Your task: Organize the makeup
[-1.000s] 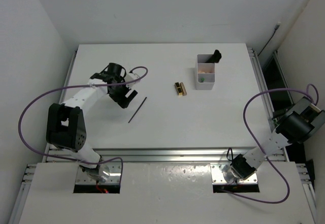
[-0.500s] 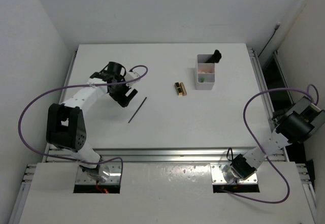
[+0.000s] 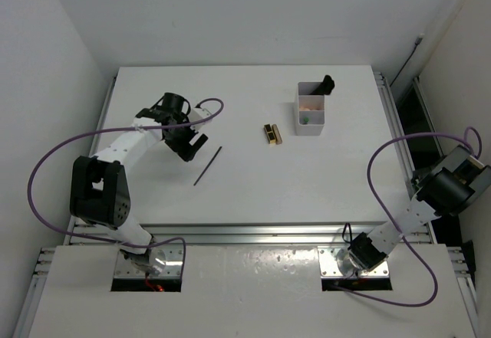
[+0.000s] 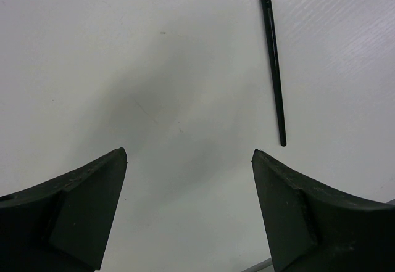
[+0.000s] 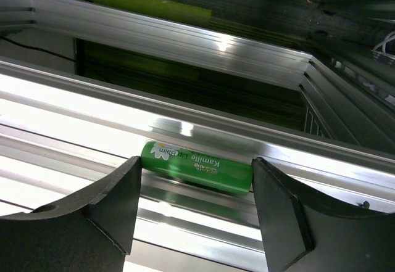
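Lying between right gripper (image 5: 196,161) fingers (image 5: 102,207): tube (image 5: 203,168)

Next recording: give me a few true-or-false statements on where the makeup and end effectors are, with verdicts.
1. The left end effector holds the thin black stick. False: it is open and empty, and the stick lies apart on the table.
2. A green tube lies in an aluminium rail, framed by the right end effector. True.
3. The black-and-gold case sits inside the white compartmented box. False: it lies on the table left of the box.
4. A black brush sticks out of the box. True.
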Robot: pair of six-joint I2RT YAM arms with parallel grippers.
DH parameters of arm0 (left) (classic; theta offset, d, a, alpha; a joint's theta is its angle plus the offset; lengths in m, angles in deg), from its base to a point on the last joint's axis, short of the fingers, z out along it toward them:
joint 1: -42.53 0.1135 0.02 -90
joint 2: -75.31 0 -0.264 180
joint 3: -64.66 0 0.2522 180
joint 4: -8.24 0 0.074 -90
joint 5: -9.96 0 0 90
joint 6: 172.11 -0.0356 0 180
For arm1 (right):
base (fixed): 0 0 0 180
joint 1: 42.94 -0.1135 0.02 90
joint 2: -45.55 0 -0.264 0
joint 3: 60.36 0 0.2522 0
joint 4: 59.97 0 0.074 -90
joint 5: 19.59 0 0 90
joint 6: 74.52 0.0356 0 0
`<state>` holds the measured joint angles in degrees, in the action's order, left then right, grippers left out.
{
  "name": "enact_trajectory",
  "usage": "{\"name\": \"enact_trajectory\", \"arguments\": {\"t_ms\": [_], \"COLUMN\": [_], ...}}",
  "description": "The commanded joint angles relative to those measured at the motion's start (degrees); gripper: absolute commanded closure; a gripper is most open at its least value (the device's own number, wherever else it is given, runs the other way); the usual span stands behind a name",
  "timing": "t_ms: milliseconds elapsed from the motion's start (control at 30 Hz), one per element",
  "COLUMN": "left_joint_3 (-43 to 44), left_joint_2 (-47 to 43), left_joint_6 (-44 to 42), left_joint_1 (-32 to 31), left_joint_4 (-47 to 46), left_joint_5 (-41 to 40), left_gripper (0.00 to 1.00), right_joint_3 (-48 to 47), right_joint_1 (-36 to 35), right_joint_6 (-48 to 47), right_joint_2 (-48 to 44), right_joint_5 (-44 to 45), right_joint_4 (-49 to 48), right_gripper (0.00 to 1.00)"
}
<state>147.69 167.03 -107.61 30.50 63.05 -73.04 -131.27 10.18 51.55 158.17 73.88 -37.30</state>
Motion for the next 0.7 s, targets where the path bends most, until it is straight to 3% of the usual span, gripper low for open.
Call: {"name": "enact_trajectory", "arguments": {"t_ms": [0,233,267,300,667], "left_joint_3": [2.1,1.6,1.6,1.6,1.6], "left_joint_2": [-0.1,-0.1,-0.1,-0.1,-0.6], "left_joint_6": [-0.9,-0.9,-0.9,-0.9,-1.4], "left_joint_1": [-0.4,-0.4,-0.4,-0.4,-0.4], "left_joint_4": [-0.1,-0.1,-0.1,-0.1,-0.1], "left_joint_5": [-0.1,-0.1,-0.1,-0.1,-0.1], "left_gripper": [0.11,0.11,0.11,0.11,0.11], "right_joint_3": [-0.6,-1.1,-1.0,-1.0,0.2], "right_joint_1": [0.1,0.1,0.1,0.1,-0.2], "right_joint_6": [0.4,-0.2,-0.3,-0.4,-2.1], "right_joint_2": [0.3,-0.2,-0.2,-0.3,-2.2], "right_joint_5": [-2.1,-3.1,-20.8,-4.7,-3.8], "right_joint_4": [-0.2,-0.6,-1.0,-1.0,-2.3], "right_gripper": [0.42,0.56,0.56,0.57,0.60]}}
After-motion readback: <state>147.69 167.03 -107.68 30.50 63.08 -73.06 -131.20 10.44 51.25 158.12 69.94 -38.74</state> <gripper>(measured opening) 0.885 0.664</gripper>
